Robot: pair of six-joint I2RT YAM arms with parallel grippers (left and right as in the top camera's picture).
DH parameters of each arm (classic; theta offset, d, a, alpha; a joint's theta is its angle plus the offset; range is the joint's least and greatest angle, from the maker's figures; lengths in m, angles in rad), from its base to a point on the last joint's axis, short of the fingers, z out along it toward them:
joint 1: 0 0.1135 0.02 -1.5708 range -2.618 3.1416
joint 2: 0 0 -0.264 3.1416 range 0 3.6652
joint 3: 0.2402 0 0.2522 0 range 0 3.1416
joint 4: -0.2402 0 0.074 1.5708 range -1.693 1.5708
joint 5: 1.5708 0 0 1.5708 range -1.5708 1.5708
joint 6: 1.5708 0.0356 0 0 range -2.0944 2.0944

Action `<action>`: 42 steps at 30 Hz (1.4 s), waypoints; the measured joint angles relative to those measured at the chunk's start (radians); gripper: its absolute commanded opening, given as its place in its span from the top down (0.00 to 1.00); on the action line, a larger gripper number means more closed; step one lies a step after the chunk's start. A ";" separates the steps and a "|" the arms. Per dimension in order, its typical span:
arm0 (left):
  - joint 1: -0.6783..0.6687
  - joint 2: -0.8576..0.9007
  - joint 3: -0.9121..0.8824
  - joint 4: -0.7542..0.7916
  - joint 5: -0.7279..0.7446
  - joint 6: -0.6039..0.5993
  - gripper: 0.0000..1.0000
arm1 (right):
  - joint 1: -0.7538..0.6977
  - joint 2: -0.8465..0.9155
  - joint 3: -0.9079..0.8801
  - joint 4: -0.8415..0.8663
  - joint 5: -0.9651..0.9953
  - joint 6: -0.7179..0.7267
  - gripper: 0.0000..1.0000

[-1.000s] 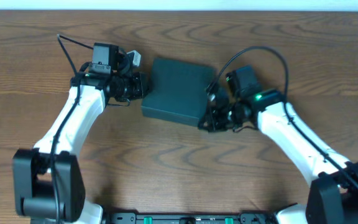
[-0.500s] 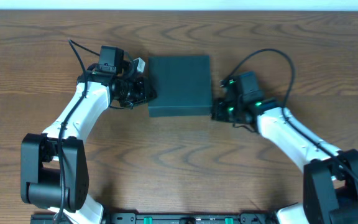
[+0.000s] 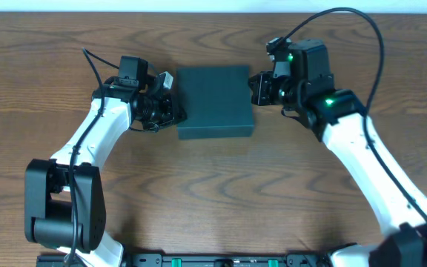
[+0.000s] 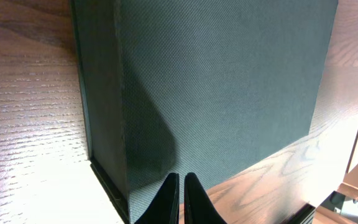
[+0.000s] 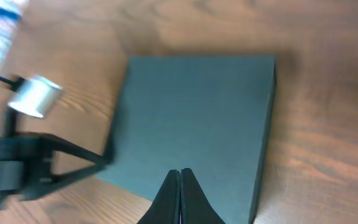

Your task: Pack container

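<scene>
Overhead, left end effector [image 3: 175, 110] at container [image 3: 215, 100] edge

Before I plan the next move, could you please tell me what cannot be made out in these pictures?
1. Inside of the container: all views, the lid covers it.
2. Container's far side: left wrist view, cut off by the top edge.
3. Pale cylinder: right wrist view, motion blur, so I cannot identify it.
4. Whether the right gripper touches the container: overhead, fingertips too small and dark against the box edge.
</scene>
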 measured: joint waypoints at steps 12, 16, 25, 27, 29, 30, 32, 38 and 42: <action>-0.001 0.000 0.000 -0.002 0.000 0.000 0.94 | -0.004 0.224 0.043 -0.156 -0.060 0.010 0.99; -0.001 0.000 0.000 0.000 0.000 0.001 0.94 | -0.124 0.077 0.082 -0.231 -0.050 -0.005 0.99; -0.001 0.000 0.002 0.005 -0.030 0.039 0.94 | -0.146 -0.034 -0.132 -0.293 -0.089 -0.024 0.99; -0.001 0.000 0.002 0.004 -0.035 0.042 0.94 | -0.146 -0.010 -0.301 -0.171 -0.142 -0.001 0.99; -0.001 0.000 0.002 0.004 -0.039 0.042 0.94 | -0.143 -0.005 -0.414 -0.035 -0.192 0.023 0.99; -0.001 0.000 0.002 0.004 -0.042 0.042 0.94 | -0.140 -0.005 -0.453 0.024 -0.211 0.041 0.99; -0.001 0.000 0.003 0.004 -0.046 0.042 0.94 | -0.133 -0.005 -0.515 0.149 -0.237 0.078 0.99; -0.001 0.000 0.003 0.004 -0.050 0.042 0.94 | -0.128 0.018 -0.563 0.415 -0.271 0.144 0.99; -0.001 0.000 0.003 0.004 -0.050 0.042 0.94 | -0.128 0.079 -0.563 0.473 -0.277 0.166 0.79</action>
